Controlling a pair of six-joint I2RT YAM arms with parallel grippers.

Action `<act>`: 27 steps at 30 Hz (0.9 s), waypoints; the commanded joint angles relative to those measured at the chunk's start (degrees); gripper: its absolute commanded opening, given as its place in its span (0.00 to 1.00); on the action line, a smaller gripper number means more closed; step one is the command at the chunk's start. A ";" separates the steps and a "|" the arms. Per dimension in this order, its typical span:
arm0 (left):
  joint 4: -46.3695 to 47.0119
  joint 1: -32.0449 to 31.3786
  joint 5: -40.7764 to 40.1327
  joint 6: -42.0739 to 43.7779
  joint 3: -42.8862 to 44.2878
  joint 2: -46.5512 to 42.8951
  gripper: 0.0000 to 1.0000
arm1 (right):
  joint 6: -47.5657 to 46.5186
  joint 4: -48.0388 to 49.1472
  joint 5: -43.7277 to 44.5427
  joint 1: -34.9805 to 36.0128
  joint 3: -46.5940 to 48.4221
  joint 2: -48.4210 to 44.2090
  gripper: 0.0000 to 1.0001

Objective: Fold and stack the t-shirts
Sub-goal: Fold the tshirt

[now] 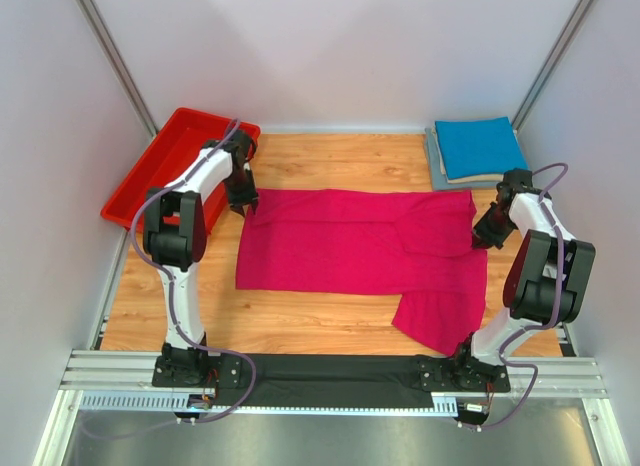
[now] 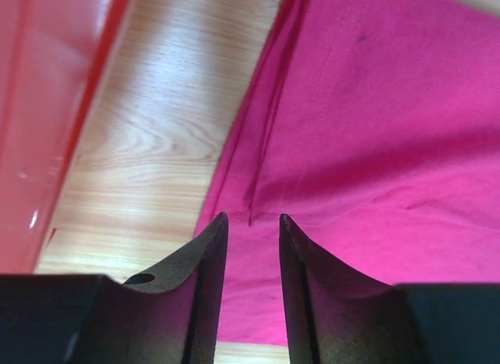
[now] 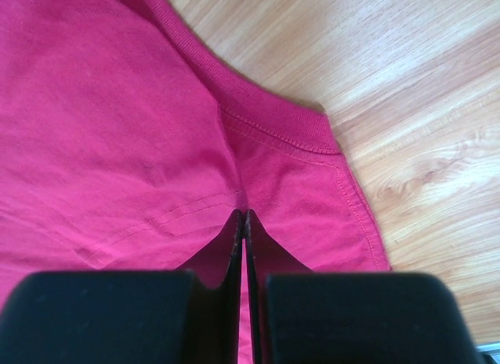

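Your pink shirt (image 1: 360, 251) lies spread across the middle of the table (image 1: 330, 321), its long side running left to right. One flap sticks out from its near right end towards the arm bases. Your left gripper (image 2: 251, 217) sits at the shirt's far left corner. Its jaws are parted, with nothing between them, and pink cloth and a strip of bare wood show beneath. Your right gripper (image 3: 243, 214) is at the shirt's right edge, just inside the ribbed collar. Its fingers are pressed tight together, tips down on the cloth. You cannot tell from here whether any fabric is nipped between them. Beyond the shirt's far right corner, almost touching it, the blue shirt (image 1: 478, 146) lies folded on top of the grey shirt (image 1: 436, 161). The red bin (image 1: 150, 171) stands off the shirt's far left corner, just beyond your left gripper.
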 commanded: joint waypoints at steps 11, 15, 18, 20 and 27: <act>-1.20 -0.22 3.02 -1.52 1.15 0.59 0.39 | -0.78 0.60 -0.46 -0.34 0.34 -1.63 0.00; -0.94 -0.22 2.57 -2.57 0.63 0.68 0.38 | -0.52 0.68 -0.55 -0.34 0.25 -1.63 0.00; -0.59 -0.22 3.01 -3.28 0.54 1.11 0.37 | -0.61 0.86 -0.64 -0.34 0.25 -1.54 0.00; -0.41 -0.22 3.72 -3.45 0.37 1.38 0.36 | -0.61 0.86 -0.46 -0.34 0.25 -1.63 0.00; 0.29 -0.22 2.66 -4.25 -1.57 1.82 0.34 | -0.52 0.86 -0.55 -0.34 0.25 -1.81 0.00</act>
